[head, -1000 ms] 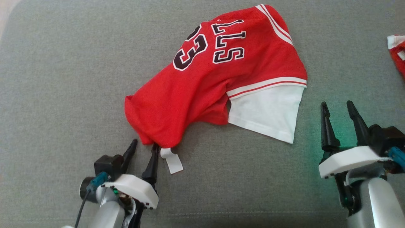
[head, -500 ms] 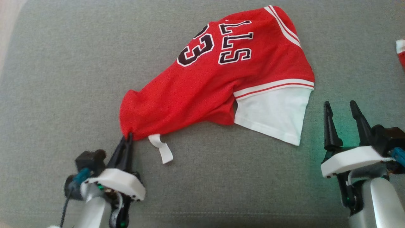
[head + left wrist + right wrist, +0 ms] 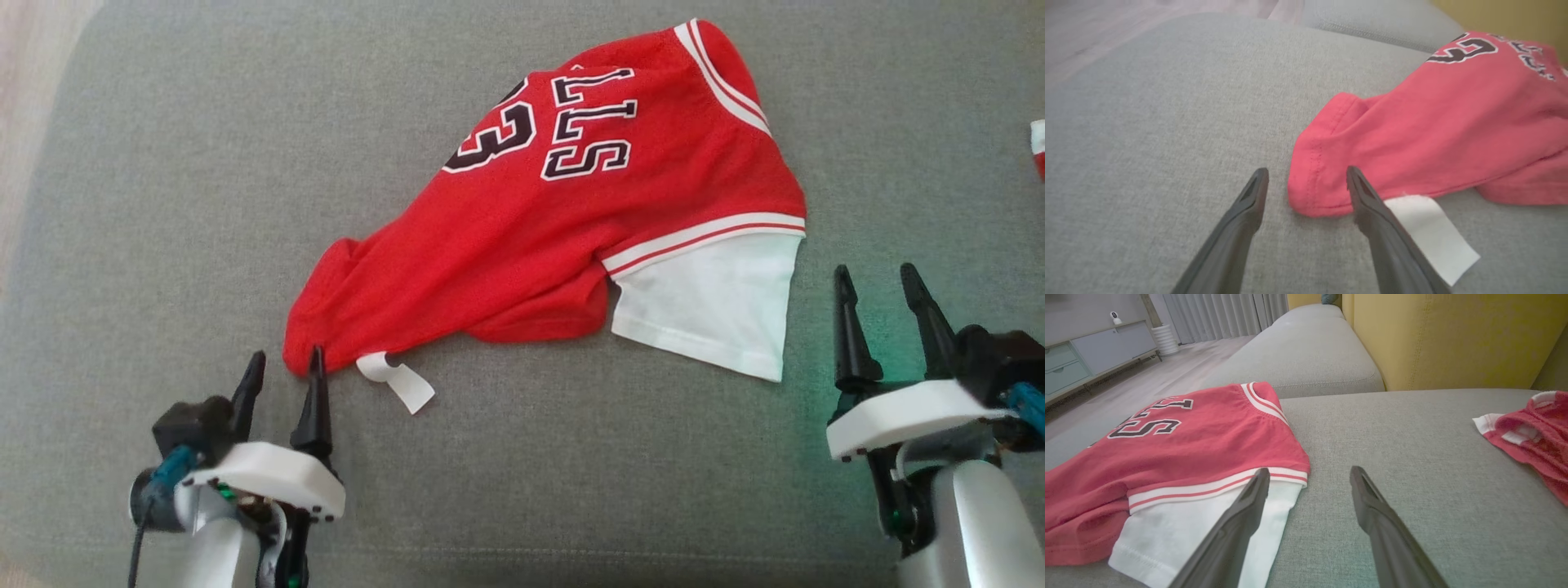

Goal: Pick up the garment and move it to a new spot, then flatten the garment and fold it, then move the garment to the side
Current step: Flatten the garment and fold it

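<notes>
The garment (image 3: 563, 220) is a red jersey with black lettering, white stripes and a white sleeve, lying rumpled on the grey sofa cushion (image 3: 163, 204). A white tag (image 3: 398, 382) sticks out at its near left corner. My left gripper (image 3: 286, 367) stands open just before that corner, its right finger touching the hem; in the left wrist view the red corner (image 3: 1314, 192) lies between the fingers' tips, ungripped. My right gripper (image 3: 878, 282) is open, right of the white sleeve (image 3: 1208, 526), holding nothing.
Another red and white cloth (image 3: 1531, 433) lies at the far right of the cushion, its edge also at the head view's right border (image 3: 1038, 147). A yellow backrest (image 3: 1453, 335) rises behind. Wooden floor (image 3: 33, 122) lies off the cushion's left edge.
My left gripper shut on the jersey's near corner, dragged it left and toward me, then opened and let it go. The right gripper stayed put. The camera shifted slightly.
</notes>
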`<state>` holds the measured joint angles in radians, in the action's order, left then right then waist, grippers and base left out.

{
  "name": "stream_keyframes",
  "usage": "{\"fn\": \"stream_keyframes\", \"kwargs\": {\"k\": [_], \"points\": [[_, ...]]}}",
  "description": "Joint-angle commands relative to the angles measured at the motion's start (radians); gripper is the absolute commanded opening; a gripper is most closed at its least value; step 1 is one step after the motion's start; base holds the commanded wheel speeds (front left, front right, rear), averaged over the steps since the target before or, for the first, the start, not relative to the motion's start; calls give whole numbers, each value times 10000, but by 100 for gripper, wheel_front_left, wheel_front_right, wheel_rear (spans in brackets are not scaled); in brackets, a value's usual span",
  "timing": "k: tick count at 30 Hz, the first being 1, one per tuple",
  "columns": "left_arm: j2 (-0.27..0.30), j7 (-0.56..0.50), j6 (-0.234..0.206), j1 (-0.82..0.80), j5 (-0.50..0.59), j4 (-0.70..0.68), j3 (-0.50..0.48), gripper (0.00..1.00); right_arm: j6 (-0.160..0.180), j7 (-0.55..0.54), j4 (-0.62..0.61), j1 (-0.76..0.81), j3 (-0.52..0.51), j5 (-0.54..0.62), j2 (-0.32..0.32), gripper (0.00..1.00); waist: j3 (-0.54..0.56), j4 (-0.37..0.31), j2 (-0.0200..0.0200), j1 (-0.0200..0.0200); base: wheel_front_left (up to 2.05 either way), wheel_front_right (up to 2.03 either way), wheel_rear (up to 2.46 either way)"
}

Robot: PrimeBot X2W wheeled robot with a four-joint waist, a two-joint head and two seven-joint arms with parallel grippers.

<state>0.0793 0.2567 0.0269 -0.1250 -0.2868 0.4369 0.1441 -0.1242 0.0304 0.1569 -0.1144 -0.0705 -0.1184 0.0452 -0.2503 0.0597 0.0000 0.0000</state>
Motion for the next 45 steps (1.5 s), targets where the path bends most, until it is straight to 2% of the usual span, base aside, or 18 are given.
{"fn": "stream_keyframes", "kwargs": {"k": [1,9,21,32,45], "points": [[59,51,-6,-182,110,-449,-492,100,-65,173,-334,-317,230,-79,51,100,118,-26,0,0,0,0,0],[-70,51,146,-23,420,-1463,-783,100,-65,647,-274,-262,328,-146,51,100,1014,21,0,0,0,0,0],[-255,51,91,731,396,-2334,-353,100,-65,1574,-31,168,767,-315,51,100,2603,249,0,0,0,0,0],[-285,51,-110,1456,128,-2580,96,100,-65,1898,338,913,1085,-488,51,100,2934,208,0,0,0,0,0],[-289,51,-234,1424,36,-2652,335,100,-65,1972,565,821,985,-423,51,100,2888,195,0,0,0,0,0]]}}
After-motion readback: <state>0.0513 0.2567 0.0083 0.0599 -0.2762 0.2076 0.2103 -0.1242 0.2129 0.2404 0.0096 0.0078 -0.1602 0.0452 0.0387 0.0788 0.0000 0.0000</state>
